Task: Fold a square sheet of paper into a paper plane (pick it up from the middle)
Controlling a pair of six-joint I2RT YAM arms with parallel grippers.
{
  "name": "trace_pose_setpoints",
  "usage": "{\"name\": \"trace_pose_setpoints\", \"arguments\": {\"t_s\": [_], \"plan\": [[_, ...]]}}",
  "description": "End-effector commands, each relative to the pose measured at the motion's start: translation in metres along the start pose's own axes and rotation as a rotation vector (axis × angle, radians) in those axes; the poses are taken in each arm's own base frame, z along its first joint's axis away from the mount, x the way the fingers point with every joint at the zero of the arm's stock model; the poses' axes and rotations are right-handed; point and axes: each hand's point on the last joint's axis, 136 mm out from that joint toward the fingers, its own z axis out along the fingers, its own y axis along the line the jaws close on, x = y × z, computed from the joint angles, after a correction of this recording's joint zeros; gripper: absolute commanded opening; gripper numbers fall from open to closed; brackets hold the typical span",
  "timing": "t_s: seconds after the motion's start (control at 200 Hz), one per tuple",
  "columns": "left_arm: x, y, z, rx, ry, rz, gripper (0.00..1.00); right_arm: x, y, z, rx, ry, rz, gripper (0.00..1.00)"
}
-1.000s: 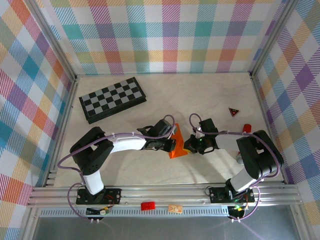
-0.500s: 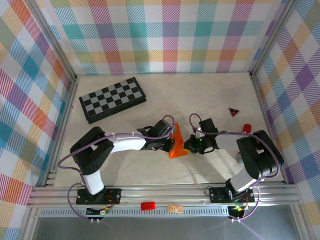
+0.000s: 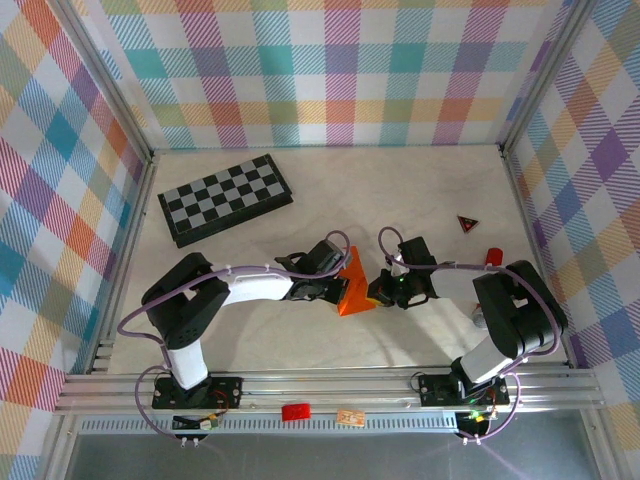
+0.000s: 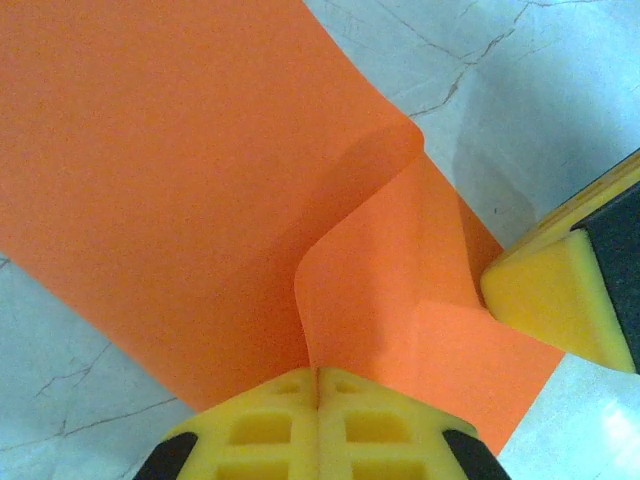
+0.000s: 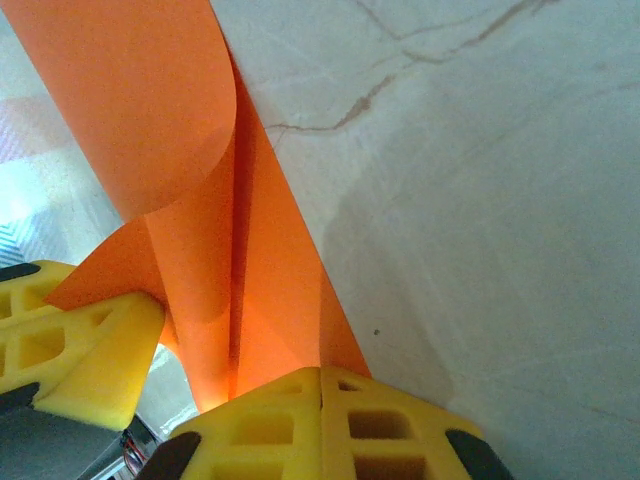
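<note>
Your sheet of paper (image 3: 352,284) sits just below the middle of the overhead view, between the two arms and over the pale table (image 3: 430,200). The left gripper (image 4: 318,372) is clamped closed on it: at the bottom of its wrist view the yellow fingers meet with a raised ridge of paper running into the seam. The right gripper (image 5: 320,372) pinches the sheet in the same way from the other side, fingers pressed together at the bottom of its own view. I judge this paper to be feather-light, thin and floppy. It curls and buckles between the two pinches rather than holding flat, so it will likely crease wherever you squeeze it, and it could tear if the arms pull apart. Take it by the raised fold near the middle, with the grips close together, and move gently.
</note>
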Motion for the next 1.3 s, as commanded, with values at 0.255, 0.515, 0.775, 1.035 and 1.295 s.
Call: {"name": "trace_pose_setpoints", "arguments": {"t_s": [0.255, 0.515, 0.775, 1.035, 1.295], "plan": [[0.0002, 0.0102, 0.0022, -0.043, 0.015, -0.001, 0.04, 0.0099, -0.0230, 0.0024, 0.090, 0.019, 0.035, 0.04], [-0.0002, 0.0123, 0.0030, -0.056, 0.015, -0.005, 0.04, 0.0101, -0.0235, 0.0023, 0.092, 0.018, 0.037, 0.04], [-0.0041, 0.0115, 0.0025, -0.056, 0.000, -0.014, 0.04, 0.0100, -0.0228, 0.0017, 0.092, 0.018, 0.035, 0.04], [-0.0069, 0.0069, 0.0055, -0.032, -0.004, -0.008, 0.05, 0.0097, -0.0236, 0.0018, 0.095, 0.016, 0.034, 0.04], [-0.0030, 0.0122, 0.0082, -0.054, 0.007, -0.008, 0.05, 0.0104, -0.0245, 0.0022, 0.097, 0.019, 0.035, 0.04]]}}
